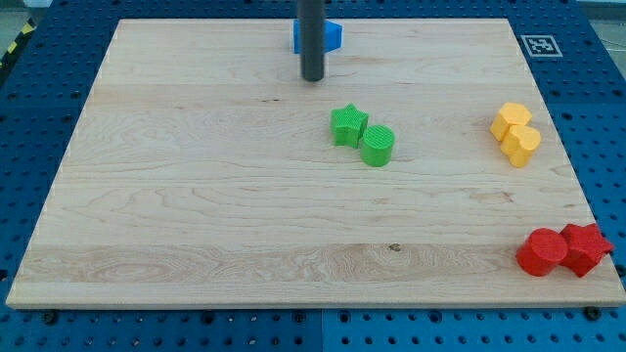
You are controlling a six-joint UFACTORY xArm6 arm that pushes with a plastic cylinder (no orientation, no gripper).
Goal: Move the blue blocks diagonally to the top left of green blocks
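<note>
The rod's tip (312,78) sits just below the blue blocks (333,36) at the board's top edge, largely hiding them. It has no jaws and holds nothing. The green star (347,125) and green cylinder (378,146) touch near centre. Blue lies up-left of green already; judged, the next push only refines that diagonal.

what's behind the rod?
Blue blocks at the view's top edge, showing on both sides of the rod. Their middle is covered; count and shapes unclear. My tip ends just below them.
</note>
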